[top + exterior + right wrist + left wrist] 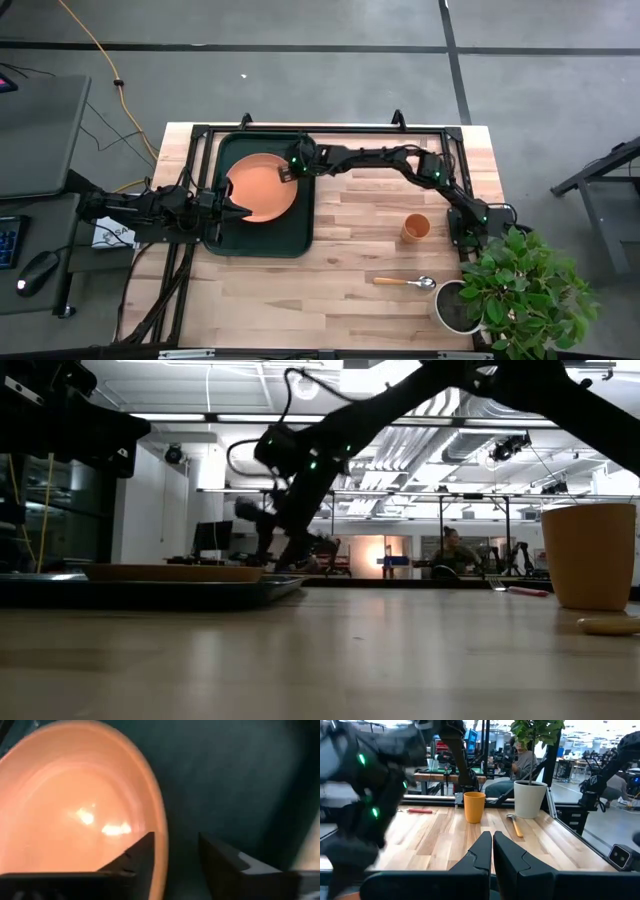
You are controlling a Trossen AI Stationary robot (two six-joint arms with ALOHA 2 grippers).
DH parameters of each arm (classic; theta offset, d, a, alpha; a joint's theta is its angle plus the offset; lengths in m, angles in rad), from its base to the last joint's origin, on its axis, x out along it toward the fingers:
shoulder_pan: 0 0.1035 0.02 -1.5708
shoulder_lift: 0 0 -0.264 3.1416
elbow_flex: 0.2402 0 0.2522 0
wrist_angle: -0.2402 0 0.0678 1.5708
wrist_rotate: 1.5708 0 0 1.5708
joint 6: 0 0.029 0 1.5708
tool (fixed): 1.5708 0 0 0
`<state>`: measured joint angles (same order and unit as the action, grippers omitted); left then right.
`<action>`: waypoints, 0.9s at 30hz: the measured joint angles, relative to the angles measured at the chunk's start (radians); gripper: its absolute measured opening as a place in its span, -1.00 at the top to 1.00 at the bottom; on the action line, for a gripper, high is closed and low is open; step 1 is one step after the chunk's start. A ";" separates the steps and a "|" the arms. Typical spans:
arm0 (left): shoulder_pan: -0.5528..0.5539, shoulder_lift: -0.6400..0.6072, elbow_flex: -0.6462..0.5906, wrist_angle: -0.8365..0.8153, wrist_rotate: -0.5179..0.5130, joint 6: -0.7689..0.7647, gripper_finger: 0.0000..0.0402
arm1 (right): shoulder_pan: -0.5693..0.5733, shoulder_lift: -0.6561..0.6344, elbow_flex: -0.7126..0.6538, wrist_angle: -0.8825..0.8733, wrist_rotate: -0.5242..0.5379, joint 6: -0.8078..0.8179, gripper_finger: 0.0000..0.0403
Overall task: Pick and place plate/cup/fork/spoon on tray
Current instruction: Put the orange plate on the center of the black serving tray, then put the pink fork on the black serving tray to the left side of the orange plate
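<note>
Plate flat in tray; right pincer spread, straddling plate rim.

Wooden table. White pot with green plant at its near right corner. Orange cable on grey floor beyond table. Keyboard and mouse on desk at left. A person sits in the room behind.

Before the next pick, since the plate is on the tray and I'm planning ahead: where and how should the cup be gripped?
Take the cup by its side wall near the rim, coming down from above with the right gripper, probably. It stands upright and open-topped on the bare table, apart from the spoon and the plant pot, so both sides look free.
</note>
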<state>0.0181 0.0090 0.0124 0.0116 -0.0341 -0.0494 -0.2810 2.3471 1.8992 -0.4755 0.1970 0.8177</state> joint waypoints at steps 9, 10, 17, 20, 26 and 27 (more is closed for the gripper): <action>0.000 0.000 0.000 0.000 0.000 0.000 0.98 | -0.023 -0.204 0.001 -0.418 0.281 -0.324 -0.07; 0.000 0.000 0.000 0.000 0.000 0.000 0.98 | -0.017 -0.224 -0.009 -0.484 0.342 -0.340 -0.07; 0.000 0.000 0.000 0.000 0.000 0.000 0.98 | -0.025 -0.480 -0.460 -0.573 0.423 -0.163 -0.07; 0.000 0.000 0.000 0.000 0.000 0.000 0.98 | -0.051 -0.638 -0.716 -0.527 0.346 -0.031 -0.07; 0.000 0.000 0.000 0.000 0.000 0.000 0.98 | -0.122 -0.946 -1.073 -0.440 0.304 0.228 -0.07; 0.000 0.000 0.000 0.000 0.000 0.000 0.98 | -0.134 -0.981 -1.113 -0.439 0.300 0.264 -0.07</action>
<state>0.0183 0.0093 0.0122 0.0116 -0.0341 -0.0494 -0.4148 1.3659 0.7866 -0.9142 0.4974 1.0817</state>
